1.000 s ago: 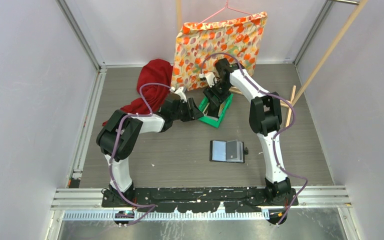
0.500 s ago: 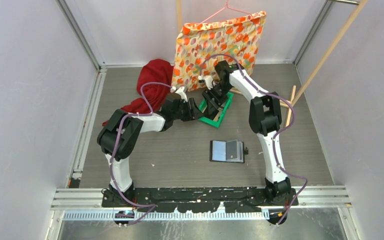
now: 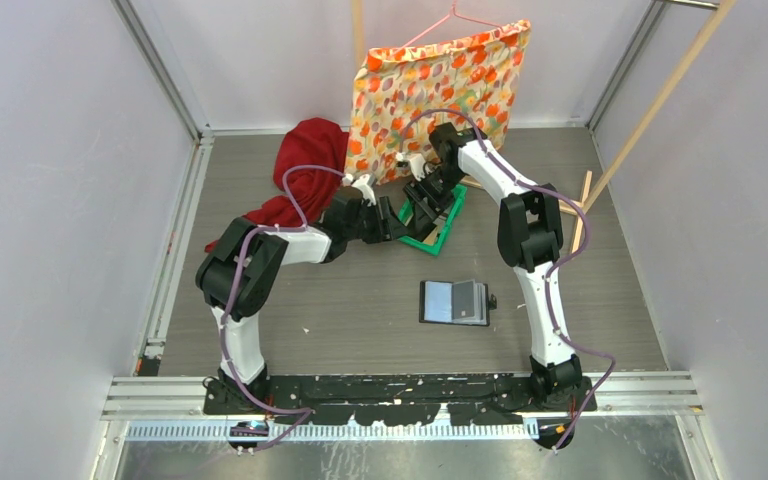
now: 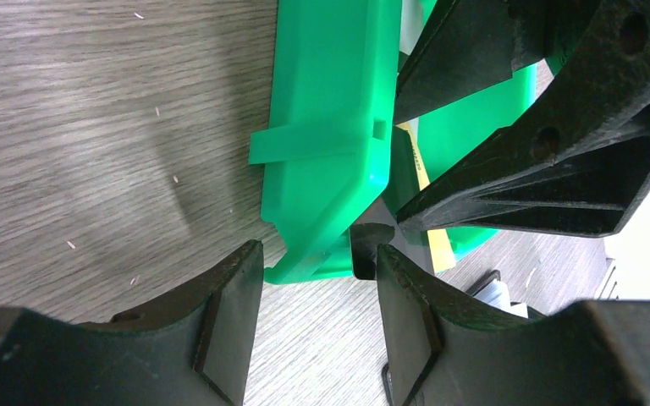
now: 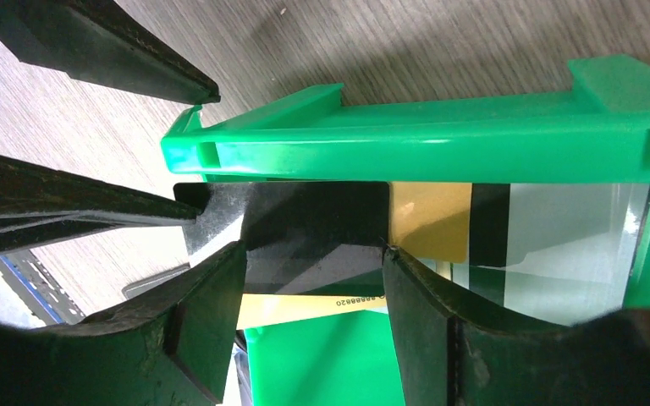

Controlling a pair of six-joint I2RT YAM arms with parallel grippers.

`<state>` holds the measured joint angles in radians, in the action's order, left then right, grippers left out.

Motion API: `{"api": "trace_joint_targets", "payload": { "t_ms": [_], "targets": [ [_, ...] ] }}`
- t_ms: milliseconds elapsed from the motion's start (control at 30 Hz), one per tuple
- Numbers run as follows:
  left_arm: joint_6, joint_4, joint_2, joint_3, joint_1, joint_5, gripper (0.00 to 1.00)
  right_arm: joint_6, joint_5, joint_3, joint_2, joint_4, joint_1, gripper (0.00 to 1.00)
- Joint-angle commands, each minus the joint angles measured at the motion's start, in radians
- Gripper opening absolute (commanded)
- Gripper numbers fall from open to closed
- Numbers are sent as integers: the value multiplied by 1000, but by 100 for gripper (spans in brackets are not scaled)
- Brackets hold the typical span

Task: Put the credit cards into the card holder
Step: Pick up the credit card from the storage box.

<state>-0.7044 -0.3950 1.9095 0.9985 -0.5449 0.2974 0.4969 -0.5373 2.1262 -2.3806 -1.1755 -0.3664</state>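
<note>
Glossy green tray (image 5: 406,139) is flanked by left gripper (image 4: 317,254) and right gripper (image 5: 313,252), fingers spread. Thin dark card (image 5: 305,222) and gold card (image 5: 430,222) are partly hidden inside; card holder (image 3: 454,302) is laid open at 6 o'clock.

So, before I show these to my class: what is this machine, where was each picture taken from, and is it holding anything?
Two robot arms stand at the near edge of the table, each ending in a two-finger gripper. One picture looks down from above; the other two come from wrist cameras. On it lie a green tray of cards, an open black card holder and a red cloth. The left gripper is open at the tray's corner; the right gripper is open over a dark card in the tray. Nothing looks held.
</note>
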Motion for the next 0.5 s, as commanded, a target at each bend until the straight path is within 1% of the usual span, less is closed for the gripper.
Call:
{"api": "trace_joint_targets", "payload": {
  "t_ms": [0,167,267,367,467],
  "targets": [
    [-23,-72,-48,-19,-6,16,54,-22,-15,1,29,-4,2,65],
    [-32,-137,-107,-71,6,12,54,-31,-23,3,27,2,8,64],
    [-4,-133,-143,-82,17,34,54,-35,-30,3,24,3,8,64],
    [48,-150,-196,-110,24,57,52,-35,-34,4,22,2,8,64],
    [136,-132,-252,-123,32,98,52,-37,-42,5,21,0,9,64]
  ]
}}
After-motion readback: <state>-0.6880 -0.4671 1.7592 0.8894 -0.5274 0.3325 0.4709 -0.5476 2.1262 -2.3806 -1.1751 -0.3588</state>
